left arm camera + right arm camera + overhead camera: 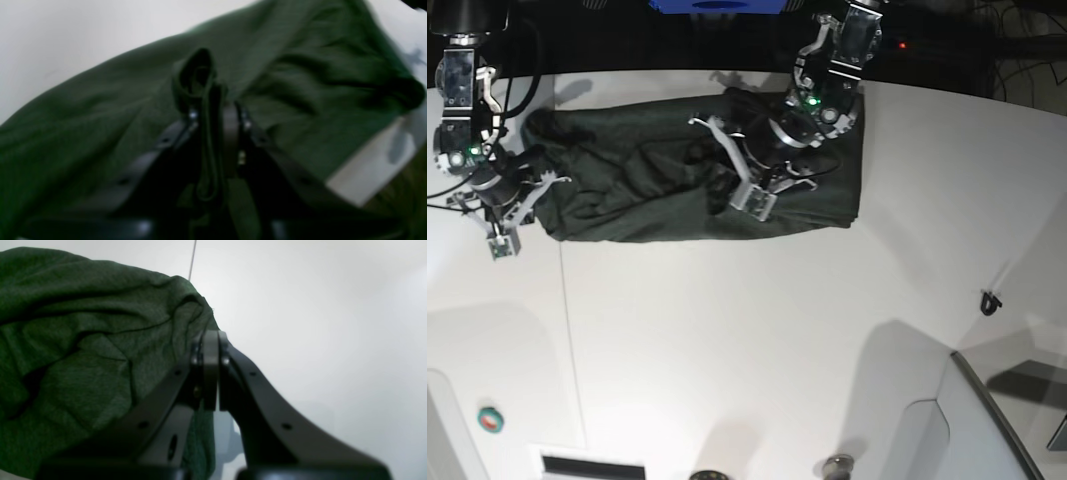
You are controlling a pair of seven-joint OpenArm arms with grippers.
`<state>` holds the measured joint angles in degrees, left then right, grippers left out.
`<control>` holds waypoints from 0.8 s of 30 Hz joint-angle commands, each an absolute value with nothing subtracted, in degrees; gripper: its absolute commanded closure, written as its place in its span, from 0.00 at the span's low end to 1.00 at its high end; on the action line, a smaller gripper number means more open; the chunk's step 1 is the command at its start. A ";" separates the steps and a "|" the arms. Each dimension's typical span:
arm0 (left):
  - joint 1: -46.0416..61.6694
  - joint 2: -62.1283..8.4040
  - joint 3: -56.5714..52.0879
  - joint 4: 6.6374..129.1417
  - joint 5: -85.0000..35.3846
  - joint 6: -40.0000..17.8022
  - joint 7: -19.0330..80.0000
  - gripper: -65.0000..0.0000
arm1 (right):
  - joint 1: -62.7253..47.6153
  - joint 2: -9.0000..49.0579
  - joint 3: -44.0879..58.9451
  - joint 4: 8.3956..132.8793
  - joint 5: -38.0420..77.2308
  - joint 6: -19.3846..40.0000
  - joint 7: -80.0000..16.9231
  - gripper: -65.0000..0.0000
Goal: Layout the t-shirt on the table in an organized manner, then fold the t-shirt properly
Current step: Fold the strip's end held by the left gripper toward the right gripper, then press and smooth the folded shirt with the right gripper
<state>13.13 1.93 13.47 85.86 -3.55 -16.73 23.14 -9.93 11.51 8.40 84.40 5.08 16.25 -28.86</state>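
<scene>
I'm pinching a rolled fold of the t-shirt (283,83) in my left gripper (213,113) mid-garment — presumably to spread it — while my right gripper (210,350), jaws pressed together, is sitting at the shirt's edge on the table (757,330), possibly nipping the hem.

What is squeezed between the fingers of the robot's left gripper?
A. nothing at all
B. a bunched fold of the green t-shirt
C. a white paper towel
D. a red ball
B: in the left wrist view a bunched fold of the t-shirt runs up between the two dark jaws of the left gripper and loops above them.
</scene>
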 commanded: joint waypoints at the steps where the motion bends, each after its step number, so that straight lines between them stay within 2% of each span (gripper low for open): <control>1: 12.35 2.33 14.11 86.73 -4.35 -17.19 21.67 0.78 | -9.36 12.26 8.75 85.49 5.32 16.13 -27.82 0.99; 6: 12.09 2.68 15.08 87.25 -4.35 -17.19 21.67 0.58 | -9.36 12.26 8.75 85.49 5.32 16.13 -27.82 0.99; 11: 11.47 2.42 15.25 87.69 -4.62 -17.19 21.76 0.28 | -9.36 12.26 8.66 85.49 5.32 16.13 -27.82 0.99; 14: 13.49 2.24 14.46 92.09 -4.53 -17.19 21.58 0.20 | -9.36 12.26 8.40 85.67 5.32 16.31 -27.82 0.99; 18: 17.63 -0.31 6.20 100.00 -4.97 -17.19 21.49 0.20 | -11.21 11.30 8.57 90.95 5.41 16.31 -27.82 0.98; 22: 21.67 -1.80 -8.92 102.02 -4.97 -17.45 21.67 0.22 | -13.49 9.80 8.04 99.65 5.41 16.31 -27.82 0.98; 24: 23.16 -2.59 -16.57 100.97 -4.97 -17.63 21.67 0.36 | -14.20 9.36 3.65 102.11 6.11 16.40 -27.82 0.97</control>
